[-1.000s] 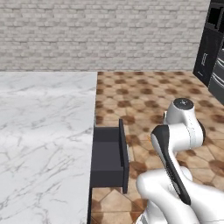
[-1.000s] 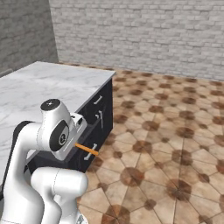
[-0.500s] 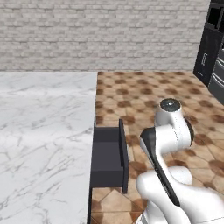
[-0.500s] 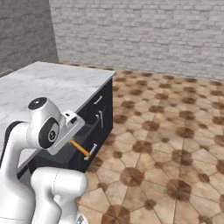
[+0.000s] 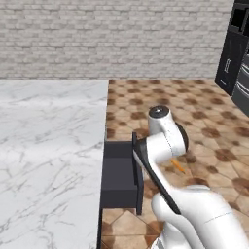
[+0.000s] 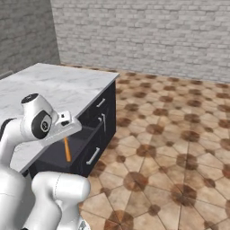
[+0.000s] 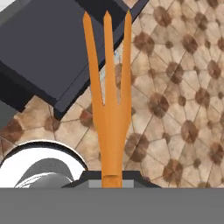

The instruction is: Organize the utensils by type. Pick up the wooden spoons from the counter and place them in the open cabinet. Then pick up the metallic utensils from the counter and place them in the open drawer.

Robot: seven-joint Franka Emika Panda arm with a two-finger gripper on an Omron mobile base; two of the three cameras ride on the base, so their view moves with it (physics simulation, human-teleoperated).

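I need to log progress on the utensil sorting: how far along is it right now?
Done: the marble counter shows no utensils in its visible part, which suggests the spoons are already put away; the cabinet's inside isn't in view. In hand: the hand is shut on the orange fork, held beside the open drawer. Left: lower the fork into the drawer, which looks bare. I see no silver fork.

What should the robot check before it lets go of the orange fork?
1. Grip: the gripper is shut on the slim orange fork with three prongs: ok.
2. The wide shallow dark drawer is pulled open: ok.
3. Bare dark drawer floor to land on: ok.
4. Fork fully over the drawer: not ok; in the hand view the prong tips reach its corner, but the handle hangs over the brown tiled floor.
5. Height above the drawer: cannot tell.
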